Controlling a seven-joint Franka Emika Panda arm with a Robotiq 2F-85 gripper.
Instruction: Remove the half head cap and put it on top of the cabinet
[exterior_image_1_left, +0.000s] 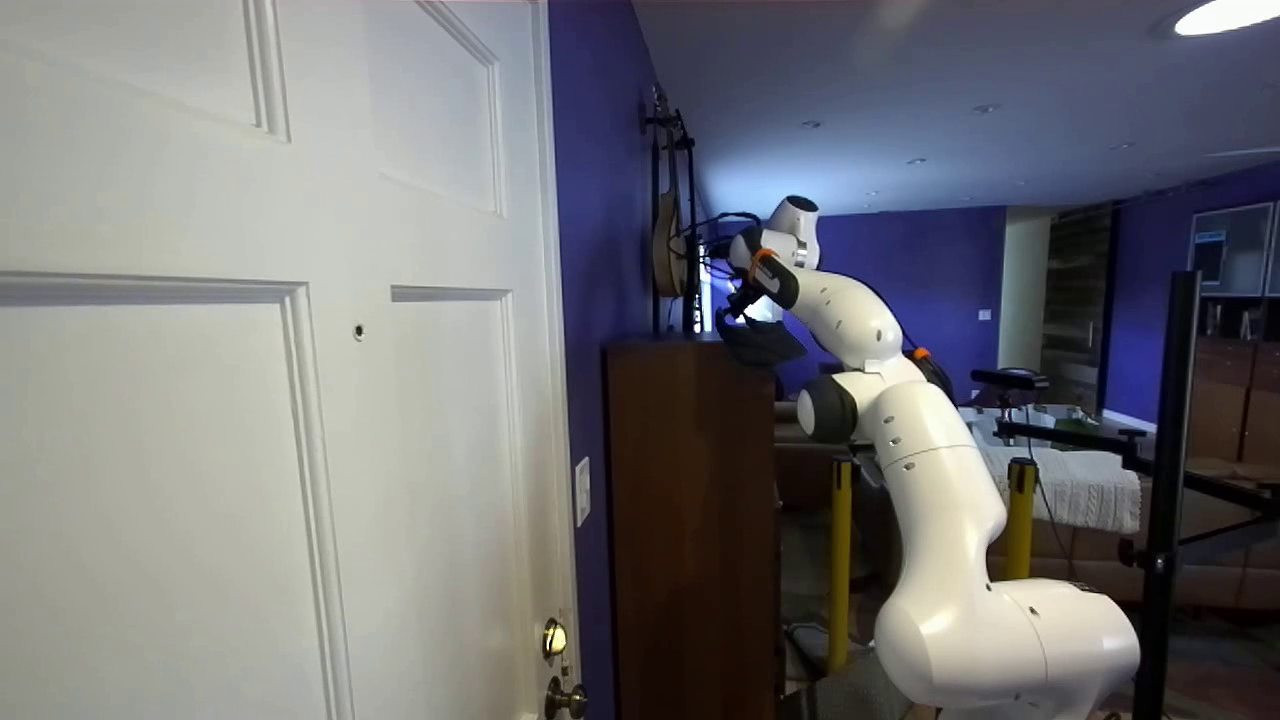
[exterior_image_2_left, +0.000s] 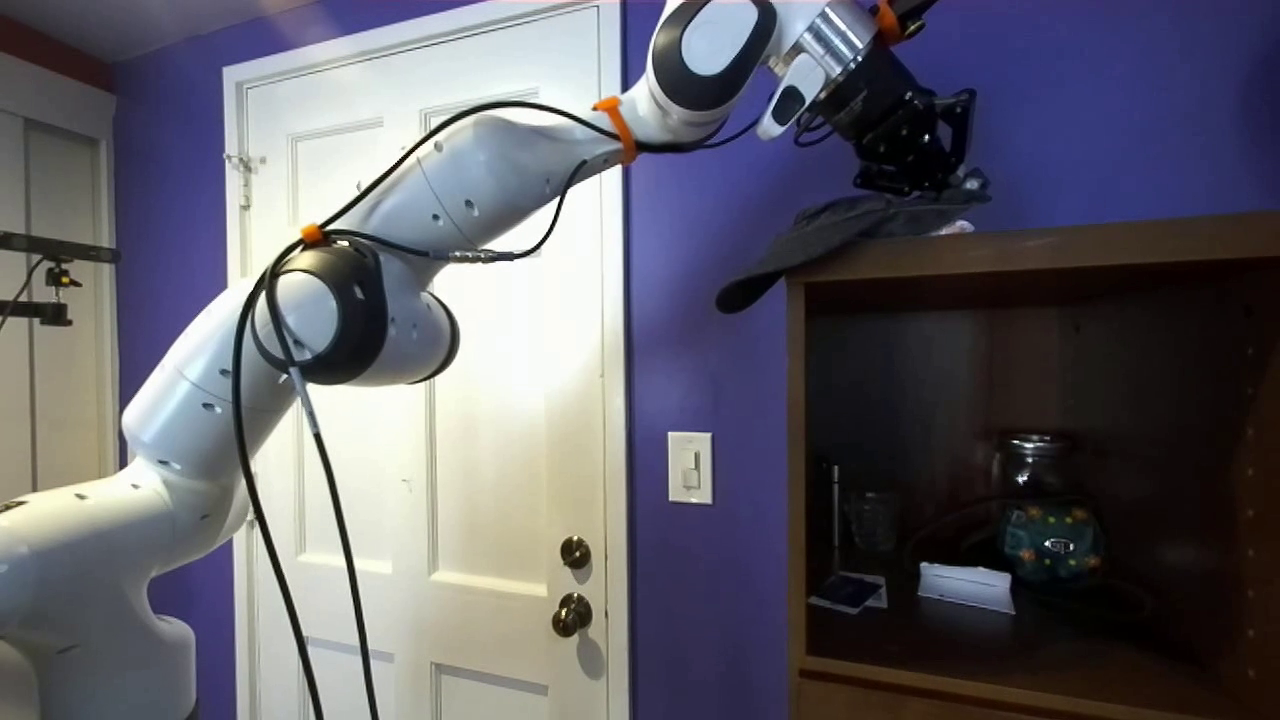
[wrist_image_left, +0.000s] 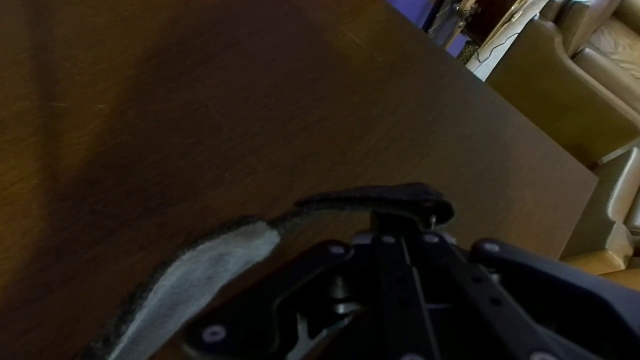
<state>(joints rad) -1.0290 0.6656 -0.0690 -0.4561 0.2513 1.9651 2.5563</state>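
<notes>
Cap is at the top of the cabinet in both exterior views, tilted, its brim angled downward and projecting past the edge. Contact between cap and top surface cannot be confirmed: in an exterior view the camera looks from about edge level, and that surface is hidden. Gripper is at its narrow position, jaws together on the cap's band, at the end away from the brim. The exact contact line is unclear, because dark jaws and dark cloth merge. The wrist view shows only a curved length of band and a strip of pale lining; the remainder of the cap is hidden or out of frame. Arm, in an exterior view, is cut off by the upper border near the wrist and by the left border near the base. The cabinet is cut off at right and below in that view. Inside its dark compartment, a jar and a pouch are partly lost in shadow; a glass is faint.
</notes>
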